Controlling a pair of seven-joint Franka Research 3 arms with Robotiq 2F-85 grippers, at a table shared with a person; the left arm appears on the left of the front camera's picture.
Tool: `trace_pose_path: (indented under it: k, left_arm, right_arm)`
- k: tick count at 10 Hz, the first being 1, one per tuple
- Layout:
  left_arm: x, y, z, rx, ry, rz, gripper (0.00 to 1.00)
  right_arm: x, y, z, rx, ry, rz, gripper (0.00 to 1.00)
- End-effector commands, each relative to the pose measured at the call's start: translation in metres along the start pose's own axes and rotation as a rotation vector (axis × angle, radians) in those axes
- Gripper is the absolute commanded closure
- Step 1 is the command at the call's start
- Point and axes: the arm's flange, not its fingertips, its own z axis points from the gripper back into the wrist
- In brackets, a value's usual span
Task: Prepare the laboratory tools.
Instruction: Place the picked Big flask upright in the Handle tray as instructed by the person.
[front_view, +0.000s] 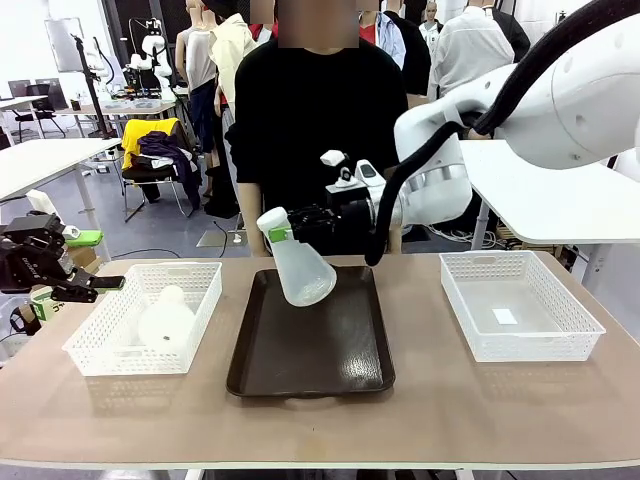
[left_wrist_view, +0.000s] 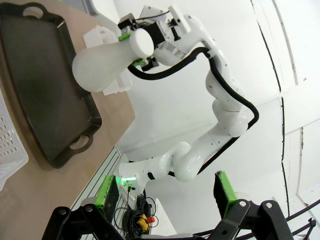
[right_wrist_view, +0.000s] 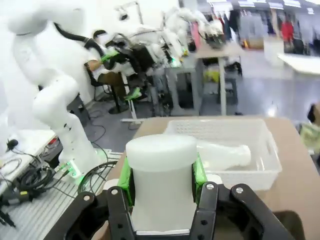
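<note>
Currently, my right gripper is clamped around the narrow neck of a translucent, frosted-white plastic conical flask. The right wrist view shows this close up, with a green pad pressed to each side of the neck just below the rim. Seen from the front, the flask hangs tilted over the far half of a dark brown rectangular tray at the middle of the table. Its long axis runs from the neck at 11 o'clock down to the wide base at 5 o'clock, so the base meets the tray at a slant rather than flat. I cannot tell whether the low edge of the base touches the tray or hovers just above it. In my judgement the next move turns on that slant: the wrist must roll the neck toward 12 o'clock before the flask can stand on the tray.

My left gripper hangs at 9 o'clock of the tray, jaws spread wide and empty, just beside the outer rim of a white mesh basket. A second frosted-white flask lies on its side in that basket, near the left gripper and at roughly 4 o'clock from it. The left arm is by far the nearer one for it.
</note>
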Motion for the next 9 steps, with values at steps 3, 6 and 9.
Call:
trace_pose_path:
  k: [3,6,9]
  left_arm:
    - [-0.001,-0.002,0.001,-0.003,-0.001,-0.005,0.0]
    - [-0.001,-0.002,0.001,-0.003,-0.001,-0.005,0.0]
    - [-0.001,-0.002,0.001,-0.003,-0.001,-0.005,0.0]
  right_arm:
    - [-0.034,-0.011,0.014,0.018,-0.19,0.151,1.0]
    - [-0.052,-0.032,0.016,-0.103,-0.235,0.134,1.0]
    - [-0.068,-0.048,0.021,-0.059,-0.29,0.117,1.0]
